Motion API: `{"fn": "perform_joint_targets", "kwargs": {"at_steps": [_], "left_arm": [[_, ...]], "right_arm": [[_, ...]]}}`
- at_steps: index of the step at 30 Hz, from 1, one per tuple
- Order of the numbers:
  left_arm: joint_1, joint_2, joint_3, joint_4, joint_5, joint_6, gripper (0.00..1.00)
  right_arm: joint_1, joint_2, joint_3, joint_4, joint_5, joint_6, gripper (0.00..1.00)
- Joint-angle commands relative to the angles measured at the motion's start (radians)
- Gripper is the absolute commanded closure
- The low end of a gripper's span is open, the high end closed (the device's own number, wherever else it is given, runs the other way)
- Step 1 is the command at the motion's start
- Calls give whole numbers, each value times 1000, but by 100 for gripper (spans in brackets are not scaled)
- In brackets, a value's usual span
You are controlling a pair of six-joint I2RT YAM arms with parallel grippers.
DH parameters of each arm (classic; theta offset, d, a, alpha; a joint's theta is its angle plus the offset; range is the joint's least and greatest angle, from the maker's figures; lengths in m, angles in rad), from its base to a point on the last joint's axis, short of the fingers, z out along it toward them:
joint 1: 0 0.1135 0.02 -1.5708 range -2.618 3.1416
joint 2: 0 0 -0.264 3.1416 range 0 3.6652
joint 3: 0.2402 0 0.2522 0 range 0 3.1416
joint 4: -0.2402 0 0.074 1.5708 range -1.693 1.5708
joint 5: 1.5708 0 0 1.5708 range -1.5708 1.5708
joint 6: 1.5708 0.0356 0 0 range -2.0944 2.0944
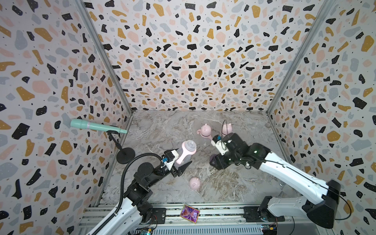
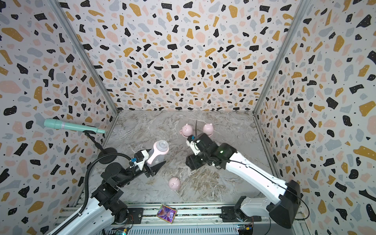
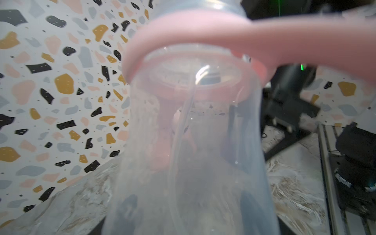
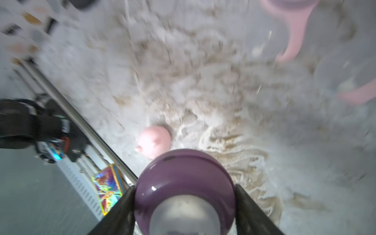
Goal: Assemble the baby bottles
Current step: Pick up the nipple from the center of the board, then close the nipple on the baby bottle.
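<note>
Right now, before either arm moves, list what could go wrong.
1. The bottle sits tilted in the left gripper; the ring in the right gripper could go on crooked.
2. The right arm looks close to two capped bottles at the rear and might knock them over.

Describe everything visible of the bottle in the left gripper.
The bottle is small, of clear, slightly cloudy plastic, with a pink collar around its neck and a pink handle curving down its side. Its threaded mouth looks open, with nothing screwed on it. A thin clear tube seems to run inside. It tilts, mouth upward, clamped at its body by the left gripper, apparently off the table.
</note>
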Motion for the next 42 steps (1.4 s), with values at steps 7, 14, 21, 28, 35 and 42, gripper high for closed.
{"fn": "perform_joint_targets", "kwargs": {"at_steps": [7, 14, 21, 28, 35, 42], "left_arm": [[3, 92, 108, 98, 297, 38, 75], [1, 109, 169, -25, 350, 105, 75], [1, 113, 210, -129, 357, 162, 76], [1, 107, 209, -126, 359, 163, 75], [1, 96, 198, -106, 360, 150, 76], [1, 96, 198, -101, 362, 142, 76]], "right_arm": [[8, 98, 547, -244, -315, -230, 95], [125, 208, 661, -300, -288, -294, 96], [150, 226, 668, -312, -259, -300, 98], [153, 200, 645, -318, -208, -297, 99], [125, 145, 583, -244, -269, -274, 100], [125, 105, 468, -166, -342, -265, 100]]}}
